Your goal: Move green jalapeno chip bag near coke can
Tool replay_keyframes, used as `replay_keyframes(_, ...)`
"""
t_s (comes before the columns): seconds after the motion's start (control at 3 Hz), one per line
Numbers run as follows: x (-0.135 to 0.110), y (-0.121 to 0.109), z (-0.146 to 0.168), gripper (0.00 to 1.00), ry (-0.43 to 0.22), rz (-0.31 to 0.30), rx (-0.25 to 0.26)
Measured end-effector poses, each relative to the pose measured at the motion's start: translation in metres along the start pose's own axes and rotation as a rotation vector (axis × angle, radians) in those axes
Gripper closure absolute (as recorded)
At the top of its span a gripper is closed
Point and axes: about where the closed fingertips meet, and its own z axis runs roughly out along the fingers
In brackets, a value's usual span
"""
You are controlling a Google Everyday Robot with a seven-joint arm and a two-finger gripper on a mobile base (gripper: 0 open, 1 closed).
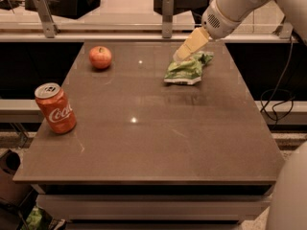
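The green jalapeno chip bag [187, 69] lies crumpled on the brown table [153, 143], at the far right of its top. The coke can [55, 108] stands upright at the table's left edge, far from the bag. My gripper [182, 54] reaches in from the upper right on a white arm [230, 6]. Its pale tip is at the bag's far upper edge, still well above it.
A red apple [100, 57] sits at the far left of the table. A metal rail with posts [167, 13] runs behind the table. A black cable [278, 104] hangs at the right. A white robot part [292, 195] fills the lower right corner.
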Motion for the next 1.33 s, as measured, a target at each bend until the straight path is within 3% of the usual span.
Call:
replay_keyframes(0.67,-0.006,-0.005,0.069,0.00,0.066,0.092,-0.016)
replay_keyframes(1.33,0.027,-0.007,0.101,0.00,0.141,0.181,-0.016)
